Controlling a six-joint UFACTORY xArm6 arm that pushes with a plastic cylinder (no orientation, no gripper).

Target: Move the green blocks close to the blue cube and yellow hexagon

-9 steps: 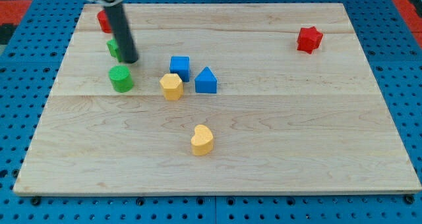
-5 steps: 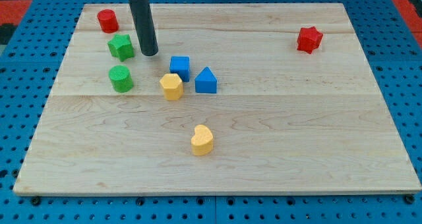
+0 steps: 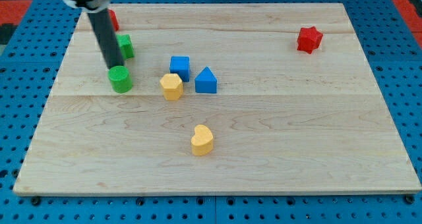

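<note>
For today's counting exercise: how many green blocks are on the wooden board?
2. The green cylinder block sits left of the yellow hexagon block; the green star-shaped block lies above it, partly hidden behind my tip.

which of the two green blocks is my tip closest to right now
The green cylinder, the one nearer the view's bottom. My tip sits right at its upper edge. The green star lies farther toward the view's top, partly hidden behind the rod.
</note>
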